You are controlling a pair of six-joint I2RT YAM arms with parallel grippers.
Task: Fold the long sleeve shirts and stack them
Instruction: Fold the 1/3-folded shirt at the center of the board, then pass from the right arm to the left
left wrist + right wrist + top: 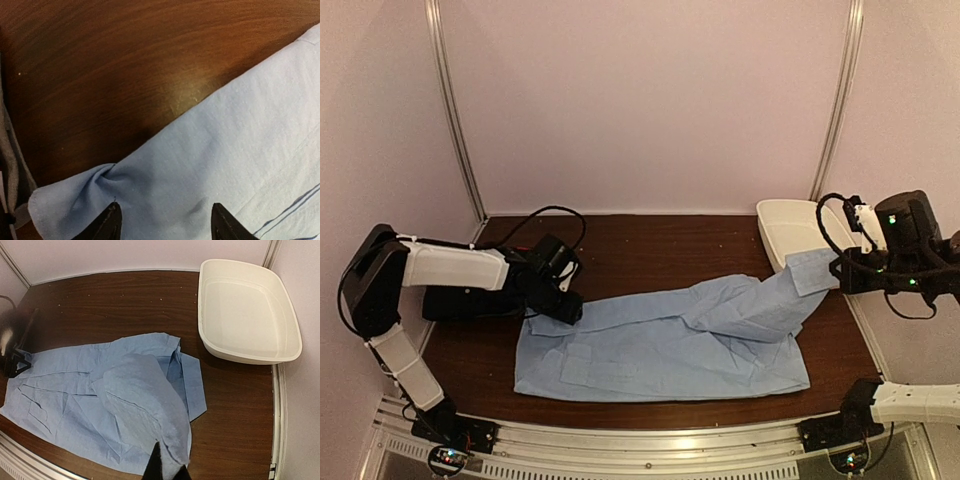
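Surface: a dark brown wood-grain table [660,245], with a ridged metal rail [650,440] along its near edge. Enclosure: plain pale walls [650,100] on three sides, with slim metal poles [455,110] rising from the far corners. A white oval tub [250,356] stands at the far right of the table.

Task item: the light blue shirt [660,345] lies spread over the near half of the table, from the left arm across to the right side. It is wrinkled, with a chest pocket showing near the left end. One sleeve [145,405] is raised off the body of the shirt and slopes up to the right.

Right gripper [167,471]: closed on the end of that sleeve, holding it above the table just beside the tub's near rim.

Left gripper [165,207]: low over the shirt's far left corner. Its fingers [107,225] stand apart and the cloth lies unpinched beneath them, bunched into a small twist at the corner.

Limits of view:
- A dark mass [455,302] lies below the left arm — cloth or arm housing, cannot tell.
- A grey strip [7,150] is cut off at the left edge of the left wrist view and cannot be identified.
- The right arm is partly out of frame.
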